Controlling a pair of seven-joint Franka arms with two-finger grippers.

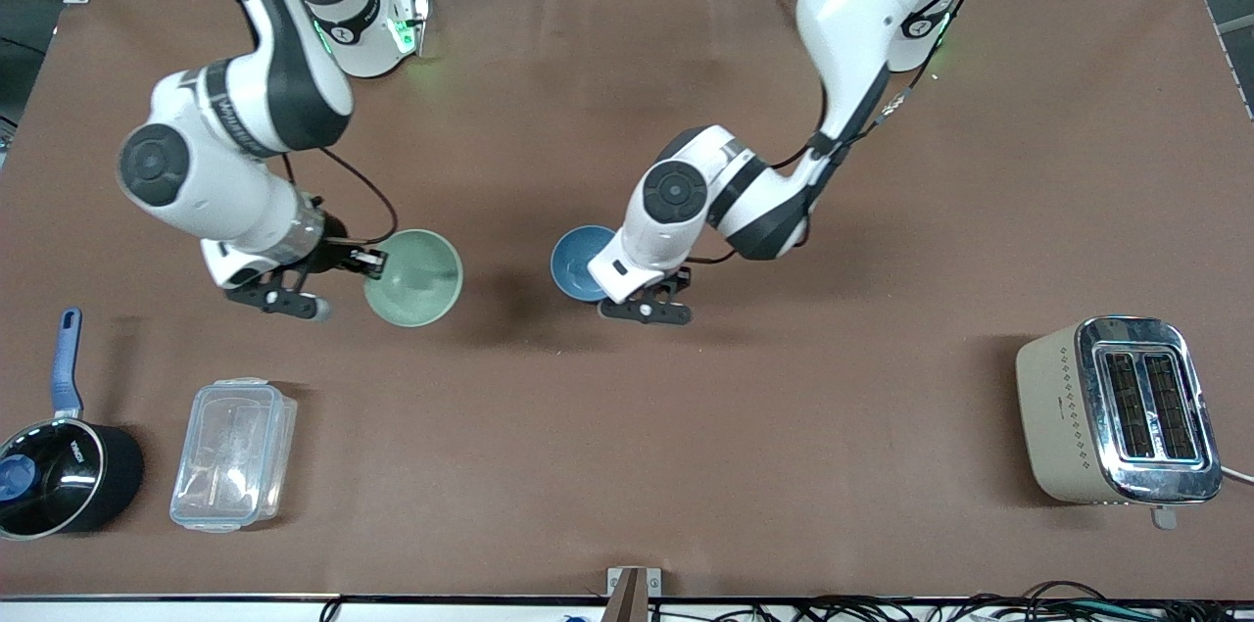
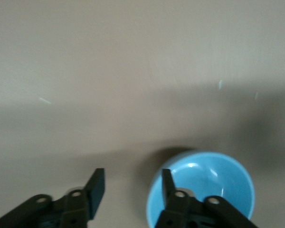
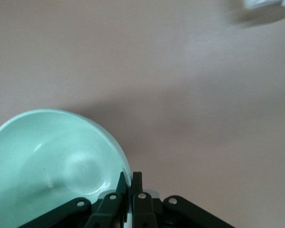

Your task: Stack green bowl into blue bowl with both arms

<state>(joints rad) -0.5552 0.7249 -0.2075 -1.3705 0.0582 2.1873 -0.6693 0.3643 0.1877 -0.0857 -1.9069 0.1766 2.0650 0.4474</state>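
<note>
The green bowl (image 1: 413,277) hangs tilted high above the table, toward the right arm's end. My right gripper (image 1: 373,261) is shut on its rim; the right wrist view shows the fingers (image 3: 131,178) pinching the rim of the bowl (image 3: 52,156). The blue bowl (image 1: 576,260) rests upright on the table near the middle. My left gripper (image 1: 602,281) is open at that bowl's rim. In the left wrist view (image 2: 133,183) one finger is over the inside of the bowl (image 2: 213,180) and the other is outside it.
A black saucepan with a blue handle (image 1: 59,475) and a clear plastic container (image 1: 233,454) sit nearer the front camera at the right arm's end. A beige and chrome toaster (image 1: 1117,411) stands at the left arm's end.
</note>
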